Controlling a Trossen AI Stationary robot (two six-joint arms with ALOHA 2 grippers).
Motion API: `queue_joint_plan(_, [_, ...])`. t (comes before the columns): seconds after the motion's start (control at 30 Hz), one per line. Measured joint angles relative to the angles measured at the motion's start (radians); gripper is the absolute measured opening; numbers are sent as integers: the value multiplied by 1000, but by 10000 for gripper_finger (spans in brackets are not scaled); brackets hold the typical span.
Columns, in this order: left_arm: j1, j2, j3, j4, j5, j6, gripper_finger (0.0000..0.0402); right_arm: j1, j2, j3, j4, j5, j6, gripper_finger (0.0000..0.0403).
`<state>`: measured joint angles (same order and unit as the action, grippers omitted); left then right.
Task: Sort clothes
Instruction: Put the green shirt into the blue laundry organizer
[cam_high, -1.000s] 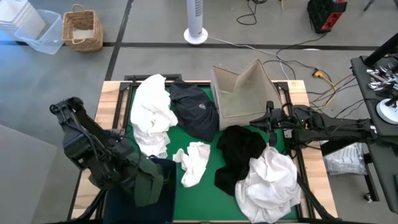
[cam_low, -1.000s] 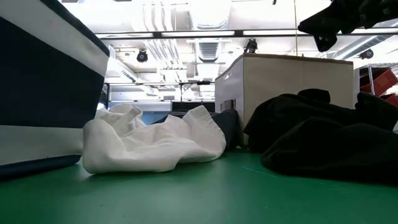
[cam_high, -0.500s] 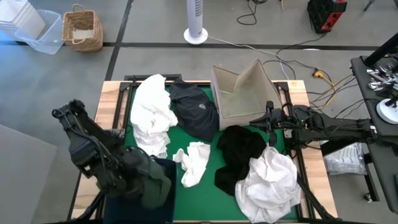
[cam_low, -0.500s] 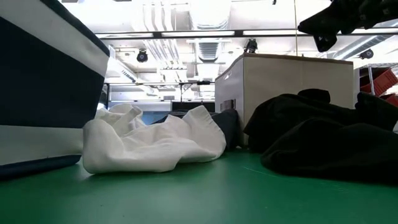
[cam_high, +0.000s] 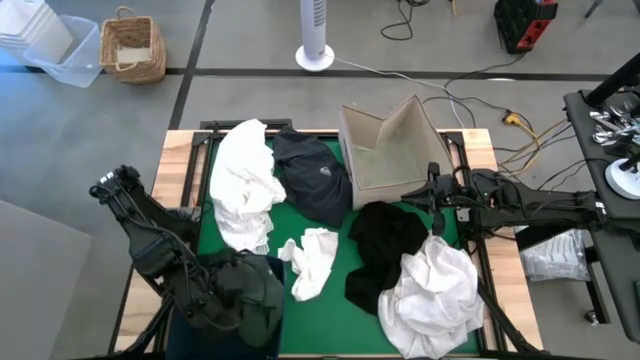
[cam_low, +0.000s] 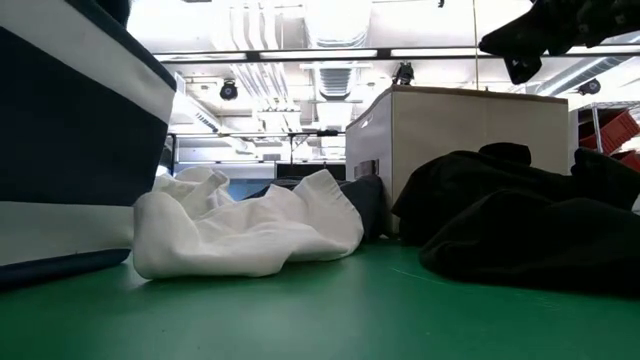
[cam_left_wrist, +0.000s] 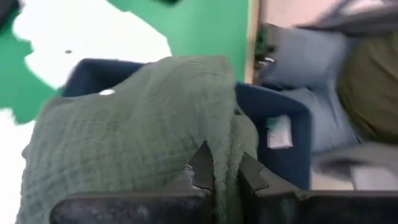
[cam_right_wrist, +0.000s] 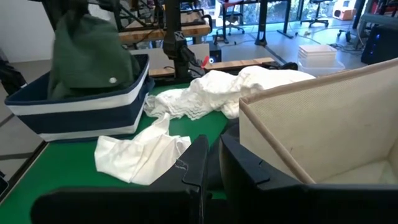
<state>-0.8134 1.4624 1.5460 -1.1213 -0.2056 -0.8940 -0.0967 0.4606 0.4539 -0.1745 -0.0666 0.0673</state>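
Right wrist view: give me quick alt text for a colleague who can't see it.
A dark green garment hangs over the navy blue fabric bin across the green table. White clothes lie between the bin and the beige box; the right gripper sits shut in the foreground.

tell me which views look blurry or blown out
Left wrist view: smeared throughout, the dark green garment soft-edged and the white cloth blown out. Low view: ceiling lights glare, the near edge of the navy bin is out of focus. High and right wrist views: evenly lit, fairly sharp.
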Motion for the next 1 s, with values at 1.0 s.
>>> queue_joint_plan(1.0, [20, -159, -576, 278, 300, -215, 0, 0, 0, -25, 24, 0, 3, 34])
